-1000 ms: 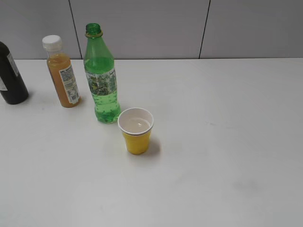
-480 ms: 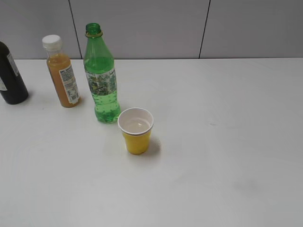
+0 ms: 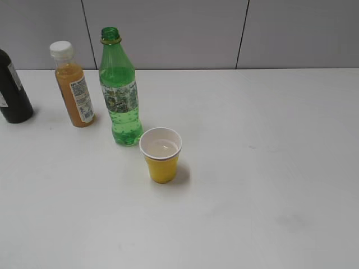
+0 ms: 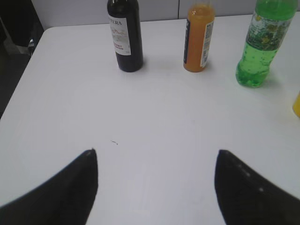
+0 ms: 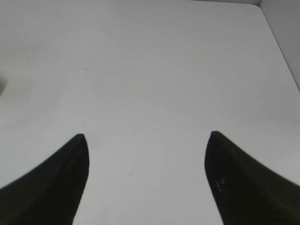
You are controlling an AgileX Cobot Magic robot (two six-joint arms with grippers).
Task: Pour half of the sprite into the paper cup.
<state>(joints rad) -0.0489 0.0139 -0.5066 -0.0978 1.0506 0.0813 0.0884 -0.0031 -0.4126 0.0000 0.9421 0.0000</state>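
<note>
The sprite (image 3: 120, 95), a tall green bottle with an open neck, stands upright on the white table, with liquid in its lower part. It also shows at the top right of the left wrist view (image 4: 260, 47). The paper cup (image 3: 161, 155), yellow outside and white inside, stands just right of and in front of the bottle, with a little clear liquid at its bottom. Its yellow edge shows at the right border of the left wrist view (image 4: 297, 105). My left gripper (image 4: 154, 152) is open and empty, well short of the bottles. My right gripper (image 5: 146, 136) is open and empty over bare table. Neither gripper shows in the exterior view.
An orange juice bottle with a white cap (image 3: 74, 89) stands left of the sprite, also in the left wrist view (image 4: 198, 40). A dark bottle (image 3: 12, 92) stands at the far left, also in the left wrist view (image 4: 125, 37). The table's left edge (image 4: 18, 89) and right edge (image 5: 281, 47) show.
</note>
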